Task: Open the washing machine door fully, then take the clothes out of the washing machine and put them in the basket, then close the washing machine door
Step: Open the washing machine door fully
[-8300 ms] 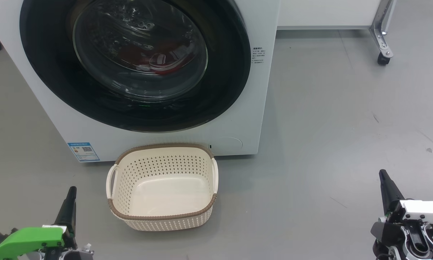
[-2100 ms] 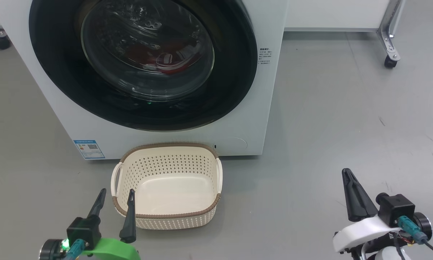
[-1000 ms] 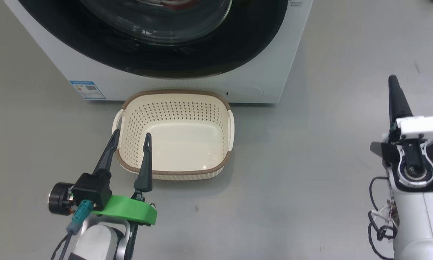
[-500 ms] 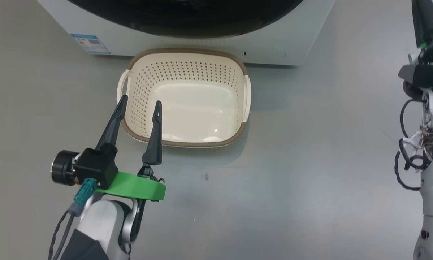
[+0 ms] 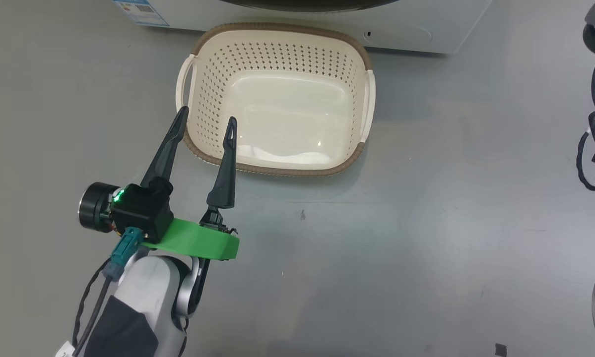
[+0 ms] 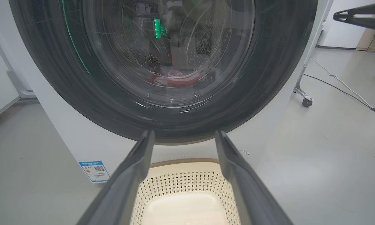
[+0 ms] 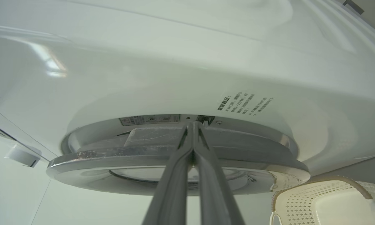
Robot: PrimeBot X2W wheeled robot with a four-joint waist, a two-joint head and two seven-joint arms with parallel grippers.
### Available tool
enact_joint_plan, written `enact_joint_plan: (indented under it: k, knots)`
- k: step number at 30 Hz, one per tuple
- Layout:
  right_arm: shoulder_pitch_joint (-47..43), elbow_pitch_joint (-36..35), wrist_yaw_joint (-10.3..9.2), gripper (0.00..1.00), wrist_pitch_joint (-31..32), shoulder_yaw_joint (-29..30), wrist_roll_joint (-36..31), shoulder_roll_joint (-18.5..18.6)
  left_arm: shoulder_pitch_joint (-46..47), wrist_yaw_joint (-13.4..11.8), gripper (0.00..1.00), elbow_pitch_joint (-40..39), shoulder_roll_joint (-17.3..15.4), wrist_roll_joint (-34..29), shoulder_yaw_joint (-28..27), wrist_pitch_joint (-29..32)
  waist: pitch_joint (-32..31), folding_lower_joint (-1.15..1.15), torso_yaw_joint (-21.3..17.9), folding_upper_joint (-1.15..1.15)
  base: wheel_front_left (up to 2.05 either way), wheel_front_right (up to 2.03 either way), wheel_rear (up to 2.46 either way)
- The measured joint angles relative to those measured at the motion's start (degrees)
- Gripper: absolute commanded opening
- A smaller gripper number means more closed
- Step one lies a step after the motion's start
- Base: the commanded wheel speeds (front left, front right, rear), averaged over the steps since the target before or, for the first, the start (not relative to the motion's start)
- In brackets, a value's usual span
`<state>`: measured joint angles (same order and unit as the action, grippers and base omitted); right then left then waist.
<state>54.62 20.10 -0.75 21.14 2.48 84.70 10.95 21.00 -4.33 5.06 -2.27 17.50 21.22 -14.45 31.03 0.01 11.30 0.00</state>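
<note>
Grey floor (image 5: 426, 223): basket (image 5: 277, 54) just beyond the empty, wide-spread left end effector (image 5: 207, 115); right end effector (image 7: 193, 124), pinched together, at door (image 7: 112, 156) edge.

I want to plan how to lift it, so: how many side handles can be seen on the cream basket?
2. The left handle is on the left wall of the basket, and the right handle is on the opposite wall. Only the right one is fully visible.

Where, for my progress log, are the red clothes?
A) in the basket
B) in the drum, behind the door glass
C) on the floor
B: the left wrist view shows the clothes through the glass of the washing machine door; the basket holds nothing.
</note>
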Motion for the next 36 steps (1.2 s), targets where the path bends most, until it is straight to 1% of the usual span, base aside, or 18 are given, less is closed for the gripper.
enact_joint_plan:
  k: [6, 7, 14, 23, 25, 30, 36]
  knots:
    - [3.9, 2.3, -0.20, 0.00, 2.3, -1.4, 0.0, 0.6, 1.4, 0.0, 1.00, 0.1, 0.2, 0.2, 1.1, 0.0, 1.7, 0.00, 1.7, 0.00, 0.00, 0.00, 0.00]
    - [4.5, 2.7, -0.45, 0.00, 2.5, -1.5, 0.0, 0.6, 1.6, 0.0, 1.00, 0.1, 0.2, 0.2, 1.1, 0.0, 1.9, 0.00, 2.0, 0.00, 0.00, 0.00, 0.00]
    - [8.4, 5.5, -0.47, 0.00, 3.6, -2.0, 0.0, 1.3, 2.2, 0.0, 1.00, 0.2, 0.3, 0.9, 1.9, 0.0, 2.8, 0.00, 3.4, 0.00, 0.00, 0.00, 0.00]
    - [11.3, 9.3, -0.47, 0.00, 5.5, -2.5, 0.5, 1.7, 2.8, -0.7, 1.00, 0.1, 0.4, 2.3, 2.7, 0.0, 3.2, 0.00, 4.3, 0.00, 0.00, 0.00, 0.00]
    - [11.9, 10.1, -0.47, 0.00, 6.2, -2.0, 1.8, 1.5, 2.8, -0.7, 1.00, 0.1, 0.4, 2.6, 2.8, 0.0, 3.3, 0.00, 4.5, 0.00, 0.00, 0.00, 0.00]
    - [12.6, 11.5, -0.32, 0.00, 7.7, -1.5, 3.4, 1.6, 3.2, -1.0, 1.00, 0.1, 0.4, 2.6, 2.9, 0.0, 3.3, 0.00, 4.8, 0.00, 0.00, 0.00, 0.00]
    - [13.0, 12.9, 0.68, 0.00, 10.3, -1.3, 4.7, 2.1, 3.3, -1.4, 1.00, 0.1, 0.4, 3.1, 2.9, 0.0, 3.2, 0.00, 4.8, 0.00, 0.00, 0.00, 0.00]
